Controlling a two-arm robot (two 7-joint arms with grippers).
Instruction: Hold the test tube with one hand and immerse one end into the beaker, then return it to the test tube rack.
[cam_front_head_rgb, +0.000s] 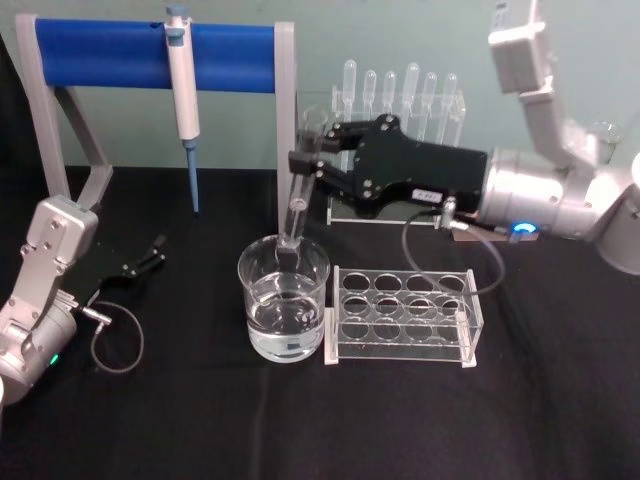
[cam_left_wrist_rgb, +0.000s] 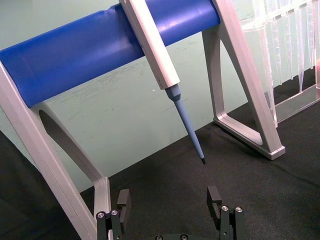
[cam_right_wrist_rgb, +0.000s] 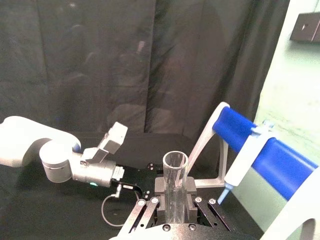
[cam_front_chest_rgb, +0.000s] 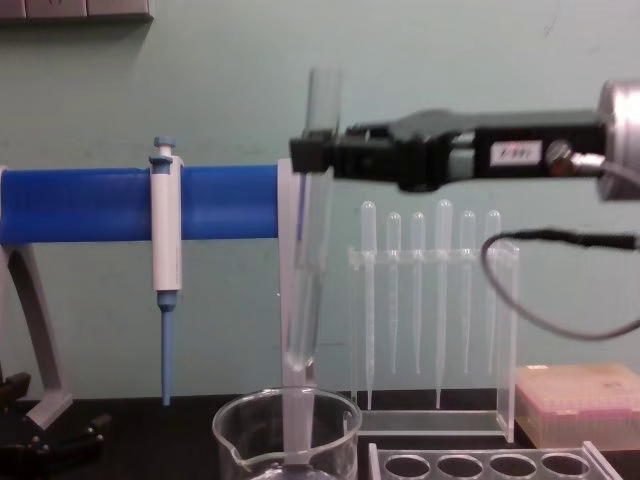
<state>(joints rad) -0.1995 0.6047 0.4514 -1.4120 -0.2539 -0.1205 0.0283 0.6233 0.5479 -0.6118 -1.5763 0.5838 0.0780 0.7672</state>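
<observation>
Black cloth covers the desk, where a wide clear glass beaker (cam_front_head_rgb: 284, 303) holding water stands near the middle. Directly above it, the right end effector (cam_front_head_rgb: 309, 163) (black, two-fingered) clamps a long clear glass test tube (cam_front_chest_rgb: 311, 220) near its rim — long axis near upright, rounded end just above the beaker's mouth. Idle at the desk's left edge, the left end effector (cam_left_wrist_rgb: 170, 205) is spread open.

Blue-and-white pipette (cam_front_head_rgb: 183, 85) on blue stand (cam_front_head_rgb: 110, 55); empty tube rack (cam_front_head_rgb: 403, 315).
</observation>
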